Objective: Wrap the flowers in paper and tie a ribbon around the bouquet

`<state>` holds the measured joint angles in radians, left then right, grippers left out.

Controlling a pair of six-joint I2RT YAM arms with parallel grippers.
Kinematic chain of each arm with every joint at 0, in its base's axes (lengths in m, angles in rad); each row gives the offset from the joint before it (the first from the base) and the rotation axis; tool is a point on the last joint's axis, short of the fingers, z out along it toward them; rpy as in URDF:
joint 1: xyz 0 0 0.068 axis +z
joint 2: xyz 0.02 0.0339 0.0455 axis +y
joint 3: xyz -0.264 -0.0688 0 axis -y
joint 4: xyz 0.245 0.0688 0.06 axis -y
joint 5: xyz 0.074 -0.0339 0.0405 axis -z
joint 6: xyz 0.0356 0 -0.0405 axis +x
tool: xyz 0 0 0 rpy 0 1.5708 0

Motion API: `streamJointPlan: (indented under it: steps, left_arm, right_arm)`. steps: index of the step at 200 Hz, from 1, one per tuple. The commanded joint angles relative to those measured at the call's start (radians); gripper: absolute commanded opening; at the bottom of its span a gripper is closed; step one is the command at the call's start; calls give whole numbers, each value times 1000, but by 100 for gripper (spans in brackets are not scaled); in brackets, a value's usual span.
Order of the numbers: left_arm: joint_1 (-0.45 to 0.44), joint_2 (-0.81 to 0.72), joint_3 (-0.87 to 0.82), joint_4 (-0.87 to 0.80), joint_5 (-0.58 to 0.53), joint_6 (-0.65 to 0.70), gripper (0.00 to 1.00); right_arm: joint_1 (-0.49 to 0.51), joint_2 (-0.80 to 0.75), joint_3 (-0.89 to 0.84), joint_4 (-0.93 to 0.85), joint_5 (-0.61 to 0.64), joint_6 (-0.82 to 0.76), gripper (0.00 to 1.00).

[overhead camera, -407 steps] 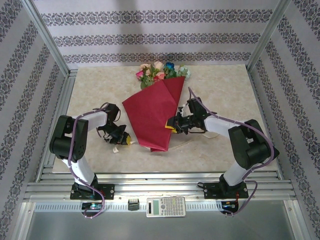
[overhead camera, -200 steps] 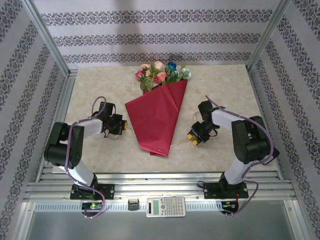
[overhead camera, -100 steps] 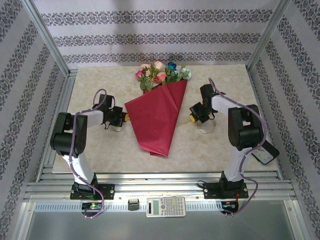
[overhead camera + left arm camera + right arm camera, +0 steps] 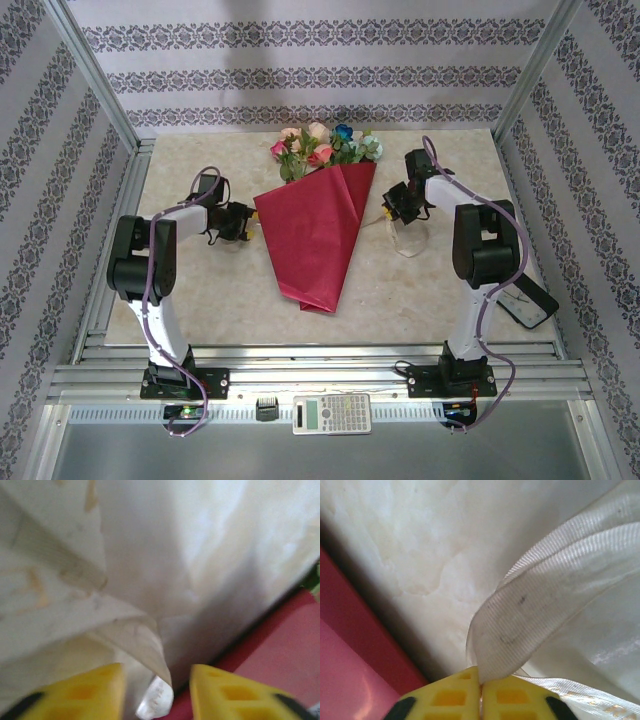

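Observation:
The bouquet (image 4: 315, 235) lies mid-table, a red paper (image 4: 320, 250) cone with its tip toward me; the pink, peach and blue flowers (image 4: 325, 145) stick out at its far, wide end. My left gripper (image 4: 243, 222) sits at the cone's left edge. In the left wrist view it (image 4: 156, 672) is open, and a loose end of the cream ribbon (image 4: 156, 700) lies between its yellow fingers (image 4: 85, 692), with red paper (image 4: 285, 650) just beyond. My right gripper (image 4: 392, 205) is at the cone's right edge, (image 4: 481, 690) shut on a loop of ribbon (image 4: 545, 615) beside the paper (image 4: 345, 670).
The marble tabletop (image 4: 200, 290) is bounded by metal frame rails and patterned walls. A calculator (image 4: 332, 411) rests on the near rail between the arm bases. Slack ribbon (image 4: 407, 240) trails on the table near the right arm.
My left gripper has opened, and the ribbon end now sits loose between its fingers. Both grippers have shifted farther up the cone's sides. The right one still pinches the ribbon.

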<state>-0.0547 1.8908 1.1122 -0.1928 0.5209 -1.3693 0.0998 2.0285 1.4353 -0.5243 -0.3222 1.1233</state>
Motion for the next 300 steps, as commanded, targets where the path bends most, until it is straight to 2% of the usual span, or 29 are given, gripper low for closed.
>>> streamJointPlan:
  steps: [1,12,38,86,118,141,171,192,228,255,300]
  left_arm:
    - [28,-130,6,-220,-70,83,55]
    - [41,-188,34,-307,-132,133,59]
    - [96,-260,83,-456,-243,244,62]
    - [212,-119,181,-564,-296,420,63]
    - [225,25,271,-522,-254,420,63]
    - [221,113,297,-449,-189,366,61]
    - [199,157,309,-398,-197,317,58]
    - [191,181,293,-357,-179,292,46]
    - [197,181,270,-279,-173,290,0]
    - [232,77,270,-291,-229,305,0]
    - [328,-292,264,-426,-389,356,0]
  right_arm:
    - [-9,-62,-47,-49,28,-40,22]
    - [-9,-101,-63,-57,52,-66,29]
    - [-17,-197,-87,-105,115,-142,40]
    - [-72,-313,-148,-145,133,-241,41]
    - [-78,-375,-147,-185,136,-309,41]
    - [-80,-419,-168,-203,143,-330,41]
    - [-76,-454,-218,-199,131,-337,41]
    - [-66,-465,-245,-191,126,-336,40]
    - [-26,-480,-238,-204,143,-350,39]
    - [-6,-485,-214,-225,166,-366,38]
    - [-2,-511,-207,-246,183,-383,38]
